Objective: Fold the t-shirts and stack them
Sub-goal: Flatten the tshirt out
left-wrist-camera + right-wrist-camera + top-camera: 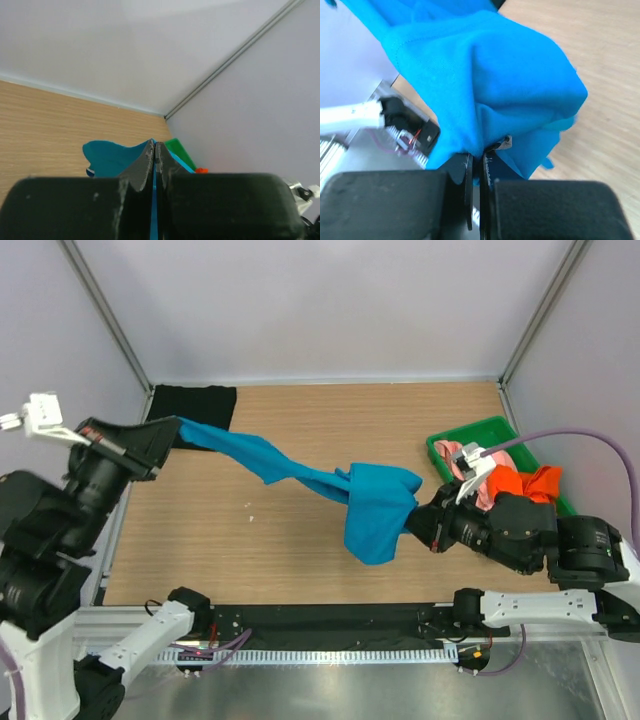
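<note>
The teal-blue t-shirt hangs twisted in the air between both grippers above the wooden table. My left gripper is shut on its left end, high at the back left; the cloth shows beyond the jaws in the left wrist view. My right gripper is shut on the bunched right part, which droops in front of it. A black t-shirt lies flat at the back left corner. An orange t-shirt and a pink one lie in the green tray.
The green plastic tray stands at the right edge of the table, by the right wall. Grey walls with metal posts close the back and sides. A cable rail runs along the near edge.
</note>
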You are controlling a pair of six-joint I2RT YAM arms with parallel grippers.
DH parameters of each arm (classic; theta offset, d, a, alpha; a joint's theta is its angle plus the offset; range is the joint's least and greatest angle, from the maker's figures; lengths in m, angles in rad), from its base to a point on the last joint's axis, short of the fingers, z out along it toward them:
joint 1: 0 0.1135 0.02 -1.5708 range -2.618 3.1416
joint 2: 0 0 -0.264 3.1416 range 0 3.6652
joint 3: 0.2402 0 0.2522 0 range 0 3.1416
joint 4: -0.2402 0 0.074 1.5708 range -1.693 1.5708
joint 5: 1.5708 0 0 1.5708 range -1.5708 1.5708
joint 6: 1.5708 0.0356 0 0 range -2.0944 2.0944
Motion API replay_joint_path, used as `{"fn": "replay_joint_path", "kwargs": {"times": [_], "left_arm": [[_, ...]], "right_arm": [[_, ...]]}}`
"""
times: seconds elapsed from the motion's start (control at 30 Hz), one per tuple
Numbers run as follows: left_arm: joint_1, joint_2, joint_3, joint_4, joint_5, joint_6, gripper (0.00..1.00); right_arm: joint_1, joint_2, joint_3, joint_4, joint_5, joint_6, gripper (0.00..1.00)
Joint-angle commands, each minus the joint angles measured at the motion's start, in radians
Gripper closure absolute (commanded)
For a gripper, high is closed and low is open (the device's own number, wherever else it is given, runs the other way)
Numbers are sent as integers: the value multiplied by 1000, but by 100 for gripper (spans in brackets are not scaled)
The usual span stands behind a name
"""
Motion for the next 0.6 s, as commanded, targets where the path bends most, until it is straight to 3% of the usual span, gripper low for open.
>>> {"fn": "replay_joint_path", "kwargs": {"times": [0.0,0.17,0.27,0.33,0.37,0.4,0.43,0.57], "left_arm": [[-1,-56,77,-22,-20,27,100],[-1,-38,166,-90,-22,41,100],[-1,-24,176,-71,7,19,100],[-1,-27,138,-56,20,1,100],[-1,-33,116,-50,23,-9,100],[-1,-39,99,-44,35,-28,100],[-1,-43,67,-27,43,-35,100],[-1,-40,42,-21,60,-61,100]], "right_arm": [[1,13,-23,-109,-146,40,99],[1,-48,-104,-100,-91,110,89],[1,-30,-157,-142,-28,214,69],[-1,2,-177,-301,36,320,65],[-1,8,-187,-356,50,448,58],[1,16,-210,-428,58,493,45],[1,16,-223,-421,40,497,45],[1,100,-244,-73,-86,222,33]]}}
